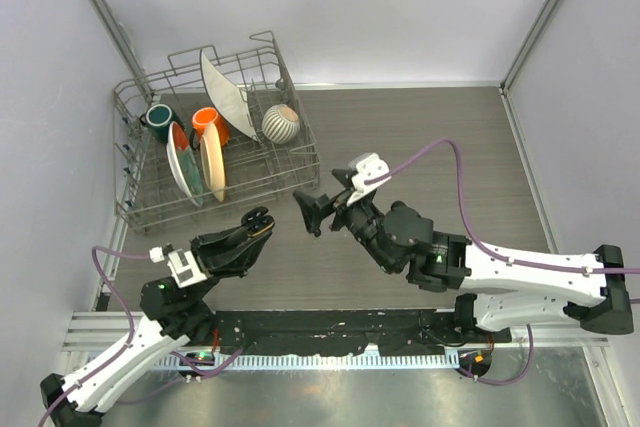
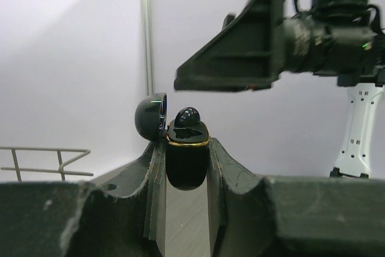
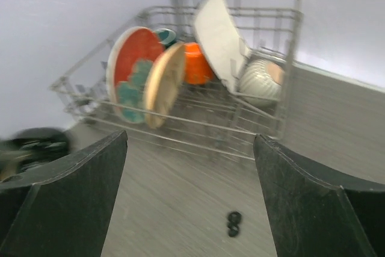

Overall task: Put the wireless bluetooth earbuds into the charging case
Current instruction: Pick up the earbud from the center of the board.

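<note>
Tiny glossy black earbuds (image 2: 187, 117) look featherlight and slick. One sits in the open black oval charging case (image 2: 187, 167), which the left hand (image 1: 258, 221) clenches. What seems a second small black earbud (image 3: 233, 224) lies on the grey tabletop (image 3: 180, 185). The right hand (image 1: 318, 212) gapes empty. I'd pinch it gently across the stem.

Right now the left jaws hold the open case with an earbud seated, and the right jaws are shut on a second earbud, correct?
No: the jaws of the right gripper stand wide open and empty, as the right wrist view shows. The rest holds.
</note>
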You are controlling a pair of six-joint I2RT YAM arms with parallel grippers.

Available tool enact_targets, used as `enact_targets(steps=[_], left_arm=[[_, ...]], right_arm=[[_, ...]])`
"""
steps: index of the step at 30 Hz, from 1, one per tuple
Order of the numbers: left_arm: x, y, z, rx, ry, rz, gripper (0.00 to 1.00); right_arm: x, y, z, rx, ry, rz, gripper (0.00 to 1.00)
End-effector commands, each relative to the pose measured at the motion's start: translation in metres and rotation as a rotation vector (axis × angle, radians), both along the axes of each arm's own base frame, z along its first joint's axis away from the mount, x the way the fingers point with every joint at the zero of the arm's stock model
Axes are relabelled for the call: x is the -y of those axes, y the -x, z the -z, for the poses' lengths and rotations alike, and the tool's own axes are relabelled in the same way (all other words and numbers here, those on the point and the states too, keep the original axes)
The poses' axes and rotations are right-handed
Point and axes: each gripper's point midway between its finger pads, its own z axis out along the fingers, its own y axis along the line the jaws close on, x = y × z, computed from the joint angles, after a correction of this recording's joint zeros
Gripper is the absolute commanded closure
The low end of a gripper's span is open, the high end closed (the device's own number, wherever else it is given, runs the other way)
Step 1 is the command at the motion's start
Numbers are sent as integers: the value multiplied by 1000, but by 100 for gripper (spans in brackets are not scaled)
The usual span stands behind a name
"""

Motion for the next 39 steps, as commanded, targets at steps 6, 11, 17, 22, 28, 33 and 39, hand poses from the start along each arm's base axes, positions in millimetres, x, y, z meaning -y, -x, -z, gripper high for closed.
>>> enact_targets(steps=[6,11,17,22,28,33,39], left_arm=[[-4,7,13,36,31,10,100],[-2,5,18,25,14,12,100],[1,3,21,12,1,16,100],[2,5,19,14,-2,23,100],[1,5,20,8,-3,21,100],[1,4,21,1,-7,18,100],[1,3,21,-3,-10,20,100]], right_arm=[[87,-87,58,-407,-134,300,17],[112,-110,127,-579,23,298,24],[95,-111,211,-772,292,90,26],[89,-123,252,-823,403,71,29],[75,-129,276,-851,449,7,34],[68,-128,292,-893,480,-38,39],[61,-140,299,-891,480,-27,43]])
